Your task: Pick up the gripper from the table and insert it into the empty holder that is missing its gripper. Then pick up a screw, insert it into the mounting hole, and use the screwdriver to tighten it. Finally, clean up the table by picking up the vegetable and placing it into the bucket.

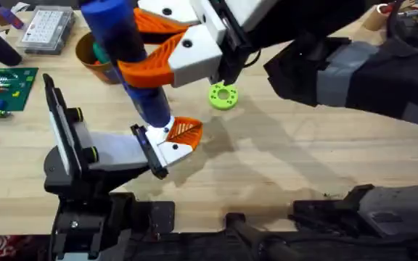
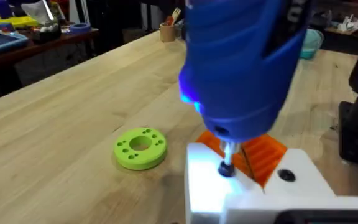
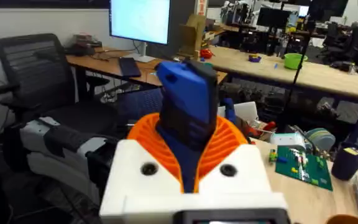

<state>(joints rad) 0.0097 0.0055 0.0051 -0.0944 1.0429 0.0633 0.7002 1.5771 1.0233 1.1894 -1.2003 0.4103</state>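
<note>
My right gripper (image 1: pixel 142 48) (image 3: pixel 188 149) reaches in from the upper right, shut on the blue screwdriver (image 1: pixel 129 58) (image 2: pixel 241 68) (image 3: pixel 188 106). The tool points steeply down. Its thin bit (image 2: pixel 229 152) rests on a dark screw (image 2: pixel 227 168) in the white gripper block with its orange ribbed tip (image 1: pixel 174 139) (image 2: pixel 253 180). That block sits at the end of my left arm (image 1: pixel 96 154) at the lower left of the table (image 1: pixel 281 167). The bucket (image 1: pixel 91 56) stands behind the screwdriver, partly covered by it. The vegetable is hidden.
A lime-green ring disc (image 1: pixel 223 96) (image 2: pixel 140 148) lies right of the screwdriver. A clear compartment box (image 1: pixel 46 29) and a green circuit board (image 1: pixel 4 88) occupy the far left. The right arm's dark body (image 1: pixel 354 72) overhangs the upper right.
</note>
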